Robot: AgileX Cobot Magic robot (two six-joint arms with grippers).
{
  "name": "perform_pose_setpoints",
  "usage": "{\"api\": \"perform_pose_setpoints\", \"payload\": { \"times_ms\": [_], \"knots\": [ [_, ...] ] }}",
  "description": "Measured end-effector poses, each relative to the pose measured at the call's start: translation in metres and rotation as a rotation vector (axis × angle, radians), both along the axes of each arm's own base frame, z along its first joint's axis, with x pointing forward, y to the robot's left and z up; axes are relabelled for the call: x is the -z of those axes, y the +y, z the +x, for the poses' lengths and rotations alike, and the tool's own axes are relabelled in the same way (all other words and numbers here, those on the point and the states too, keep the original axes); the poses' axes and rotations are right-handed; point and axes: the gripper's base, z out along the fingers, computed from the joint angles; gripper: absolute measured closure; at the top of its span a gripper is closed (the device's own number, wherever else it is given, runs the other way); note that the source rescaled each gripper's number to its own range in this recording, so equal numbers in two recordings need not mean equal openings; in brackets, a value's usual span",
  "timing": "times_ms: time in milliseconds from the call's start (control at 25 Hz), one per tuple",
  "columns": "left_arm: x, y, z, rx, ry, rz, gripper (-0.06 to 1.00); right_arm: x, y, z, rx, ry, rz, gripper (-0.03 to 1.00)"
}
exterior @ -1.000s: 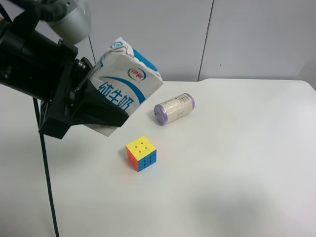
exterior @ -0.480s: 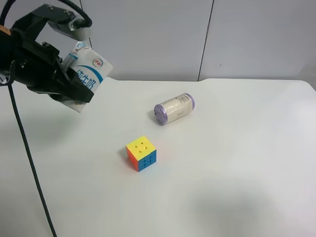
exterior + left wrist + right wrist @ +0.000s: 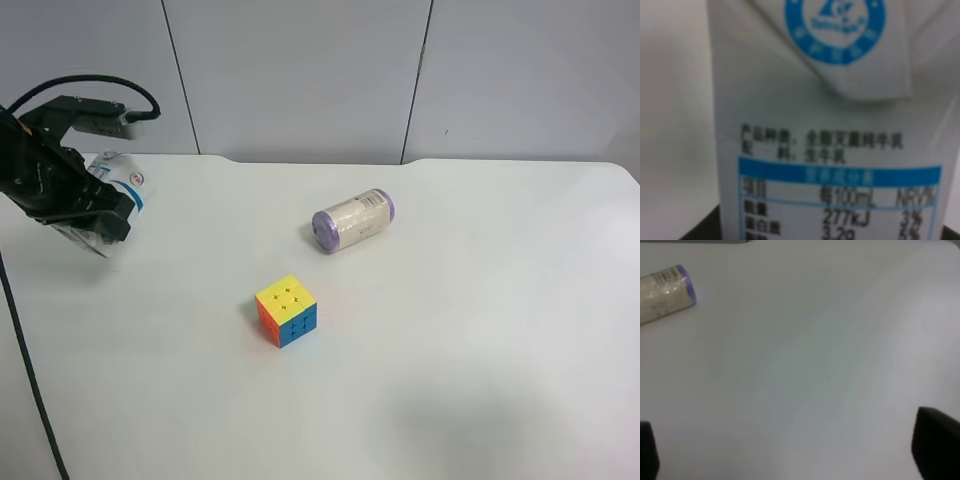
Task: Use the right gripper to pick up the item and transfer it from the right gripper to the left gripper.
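My left pincer [image 3: 95, 222] clamps the milk carton [image 3: 830, 125], so handover looks done; right pincer [image 3: 792, 447] hangs wide, empty.

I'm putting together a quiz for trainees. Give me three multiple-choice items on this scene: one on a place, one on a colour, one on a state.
1. The cube lies:
A. on top of the roll
B. touching the roll
C. apart from the roll

2. The cube's top face is:
A. yellow
B. white
C. green

3. The carton is:
A. lying on the table
B. held in the left gripper
C. standing beside the cube

Answers:
1 C: the high view shows bare table between cube and roll.
2 A: the upward face is yellow, above orange and blue sides.
3 B: the carton fills the left wrist view, and the high view shows it raised in that gripper.
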Motion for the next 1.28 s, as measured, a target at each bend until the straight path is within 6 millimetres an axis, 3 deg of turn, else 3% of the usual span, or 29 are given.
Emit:
{"api": "perform_pose_setpoints", "payload": {
  "times_ms": [360,760,800,920,960,1080,1280],
  "knots": [
    [0.049,0.001,0.021,-0.026,0.034,0.02,0.94,0.0,0.0,0.0,0.0,0.0,0.0,-0.03],
    [0.066,0.001,0.025,-0.03,0.057,0.028,0.94,0.0,0.0,0.0,0.0,0.0,0.0,-0.03],
    [0.067,0.001,0.025,-0.031,0.058,0.027,0.87,0.0,0.0,0.0,0.0,0.0,0.0,-0.03],
    [0.067,0.001,0.026,-0.035,0.046,0.025,0.26,0.0,0.0,0.0,0.0,0.0,0.0,-0.03],
    [0.067,0.001,0.026,-0.036,0.046,0.025,0.12,0.0,0.0,0.0,0.0,0.0,0.0,-0.03],
    [0.067,0.001,0.026,-0.036,0.046,0.025,-0.02,0.0,0.0,0.0,0.0,0.0,0.0,-0.03],
    [0.059,0.001,0.023,-0.03,0.06,0.021,-0.05,0.0,0.0,0.0,0.0,0.0,0.0,-0.03]
  ]
}}
